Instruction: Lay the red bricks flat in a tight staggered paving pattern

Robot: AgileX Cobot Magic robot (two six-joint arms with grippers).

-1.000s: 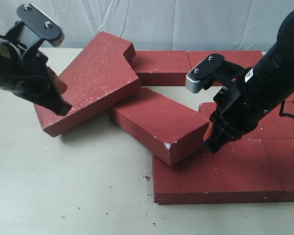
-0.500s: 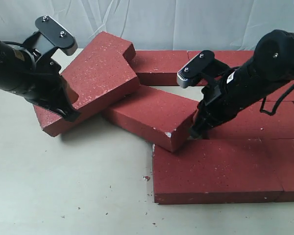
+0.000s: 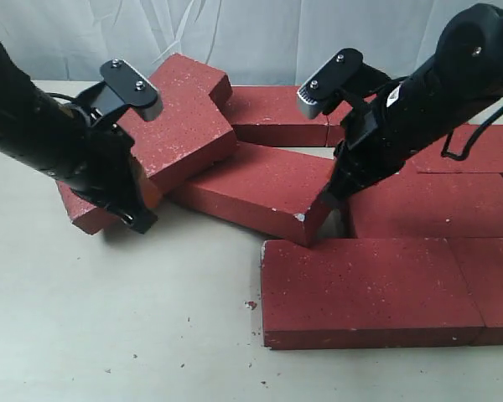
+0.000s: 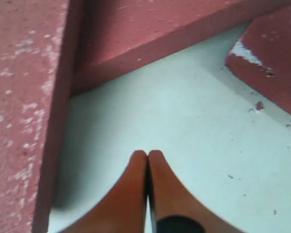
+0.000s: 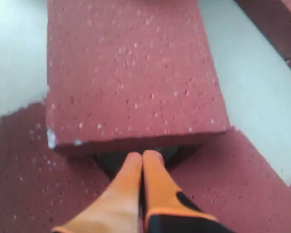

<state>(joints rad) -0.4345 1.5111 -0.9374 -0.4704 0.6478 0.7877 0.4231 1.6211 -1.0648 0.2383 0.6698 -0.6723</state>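
Several red bricks show in the exterior view. One tilted brick (image 3: 184, 113) leans with its far end raised over a skewed middle brick (image 3: 247, 191). Others lie flat: a front brick (image 3: 365, 289), one to the right (image 3: 432, 209) and a back row (image 3: 277, 113). My left gripper (image 3: 141, 222) is shut and empty, low beside the tilted brick's near long side (image 4: 19, 97), its fingertips (image 4: 148, 156) over bare table. My right gripper (image 3: 329, 195) is shut too, its tips (image 5: 143, 156) pressed against the middle brick's end face (image 5: 131, 73).
Red crumbs (image 3: 251, 305) lie on the pale table (image 3: 109, 318) in front of the bricks. A white cloth backdrop (image 3: 318, 33) hangs behind. A chipped white corner (image 3: 300, 218) marks the middle brick, close to the front brick's edge.
My right gripper has swung left and pushed the middle brick back, off the front brick. My left arm has moved right and down along the tilted brick's near side.
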